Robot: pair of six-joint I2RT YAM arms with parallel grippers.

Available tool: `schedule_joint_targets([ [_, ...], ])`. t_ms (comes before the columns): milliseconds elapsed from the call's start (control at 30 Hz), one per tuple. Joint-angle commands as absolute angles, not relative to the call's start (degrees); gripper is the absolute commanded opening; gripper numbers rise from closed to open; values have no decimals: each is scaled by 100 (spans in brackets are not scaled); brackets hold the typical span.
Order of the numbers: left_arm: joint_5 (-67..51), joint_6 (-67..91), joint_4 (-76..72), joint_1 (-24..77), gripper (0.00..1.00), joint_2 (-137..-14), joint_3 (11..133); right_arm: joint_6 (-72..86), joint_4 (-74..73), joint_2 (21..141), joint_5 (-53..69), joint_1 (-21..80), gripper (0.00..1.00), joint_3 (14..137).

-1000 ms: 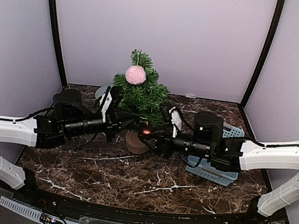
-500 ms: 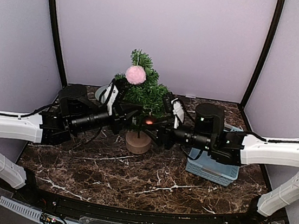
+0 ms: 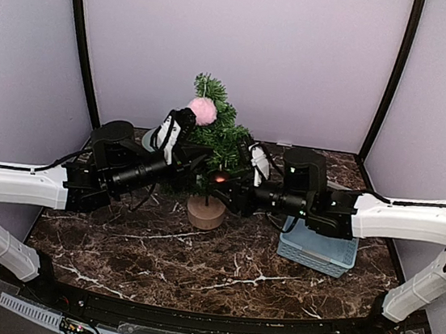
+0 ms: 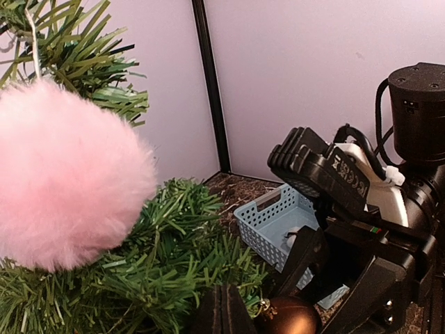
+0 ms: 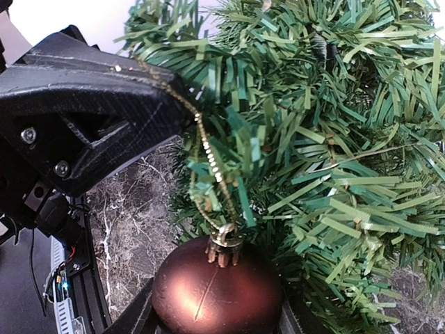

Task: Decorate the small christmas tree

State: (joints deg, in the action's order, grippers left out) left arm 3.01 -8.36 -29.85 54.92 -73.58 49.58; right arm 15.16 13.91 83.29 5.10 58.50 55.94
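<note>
The small christmas tree (image 3: 220,138) stands at the back centre on its wooden stump (image 3: 205,211), with a pink pompom (image 3: 203,111) hanging near its top. My right gripper (image 3: 221,181) grips a brown ball ornament (image 5: 217,292) and holds it against the lower branches. The ball's gold string (image 5: 203,142) runs up through the needles to my left gripper (image 3: 203,173). That gripper's fingers (image 4: 226,309) are pressed shut on the string. In the left wrist view the pompom (image 4: 66,174) fills the left side and the ball (image 4: 288,316) sits by the fingertips.
A light blue perforated basket (image 3: 317,248) lies on the dark marble tabletop (image 3: 194,269) to the right, under the right arm. Lilac walls with black corner posts (image 3: 83,44) close in the back and sides.
Both arms have risen and closed in on the tree. The brown ball went up only slightly, among the lower branches. The left wrist now sits just under the pompom.
</note>
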Motion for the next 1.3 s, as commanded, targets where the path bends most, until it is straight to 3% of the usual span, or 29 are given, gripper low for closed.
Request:
schedule_joint_targets([
  [0,470,-866,-2993,5511,0,-7405,5177,1534,1395,8425,527,5752,36,5840],
  [1267,1097,-1043,-2715,5588,0,-7309,4944,1789,1201,8502,876,5583,39,6201],
])
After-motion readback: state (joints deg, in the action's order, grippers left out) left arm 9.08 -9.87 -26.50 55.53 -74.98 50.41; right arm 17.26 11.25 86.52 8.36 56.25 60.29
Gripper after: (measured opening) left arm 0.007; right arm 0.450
